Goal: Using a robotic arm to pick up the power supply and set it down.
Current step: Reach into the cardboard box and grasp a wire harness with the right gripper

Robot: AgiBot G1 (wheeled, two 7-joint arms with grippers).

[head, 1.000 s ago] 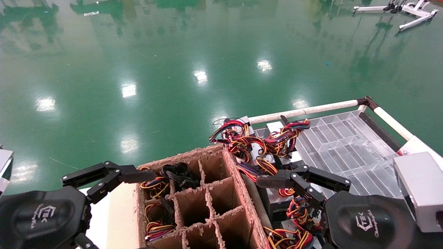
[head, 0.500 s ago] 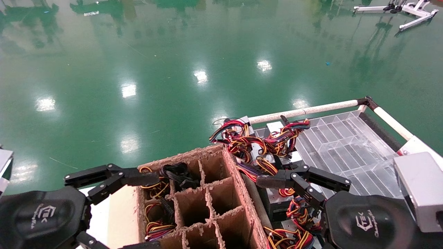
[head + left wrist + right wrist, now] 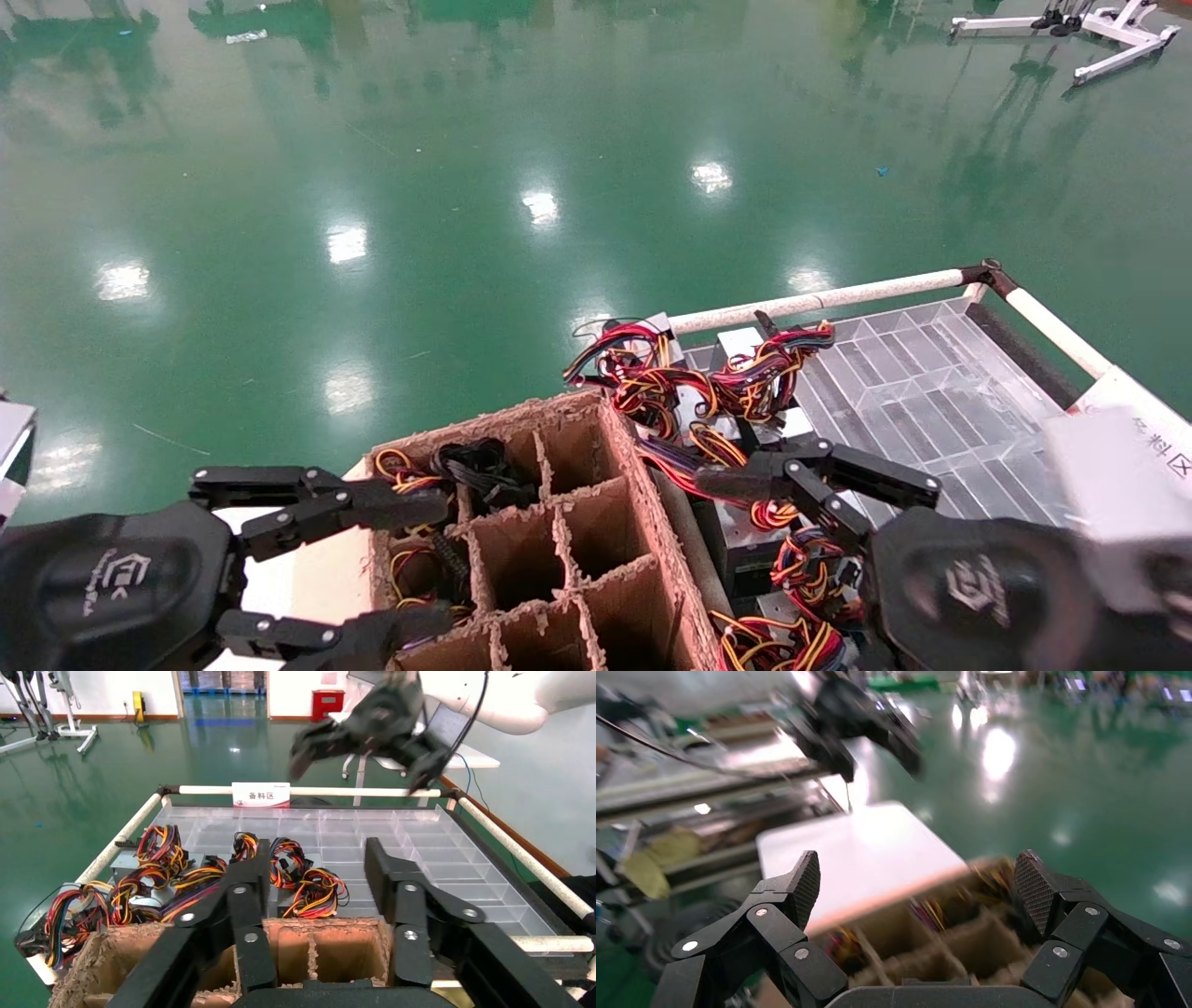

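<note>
An all-black cable bundle (image 3: 480, 469), the only part of the power supply that shows, lies in a far cell of the brown cardboard divider box (image 3: 615, 522); its metal body is hidden. My left gripper (image 3: 433, 564) is closing over the box's left cells, one finger on each side of them. In the left wrist view the left gripper (image 3: 316, 850) frames the box's cells. My right gripper (image 3: 731, 536) hangs open over the wired boxes beside the carton's right wall. The right wrist view shows the right gripper (image 3: 919, 881) empty, looking across the carton.
Several grey boxes with red-yellow-black wire bundles (image 3: 708, 391) lie on a clear plastic tray (image 3: 931, 391) framed by white rails (image 3: 819, 300). More coloured wires (image 3: 419, 596) fill the carton's left cells. A white tabletop (image 3: 863, 846) lies left of the carton. Green floor lies beyond.
My left gripper has begun to close over the carton, and its second finger has come into view. The right arm has started to move and its housing has shifted slightly.
</note>
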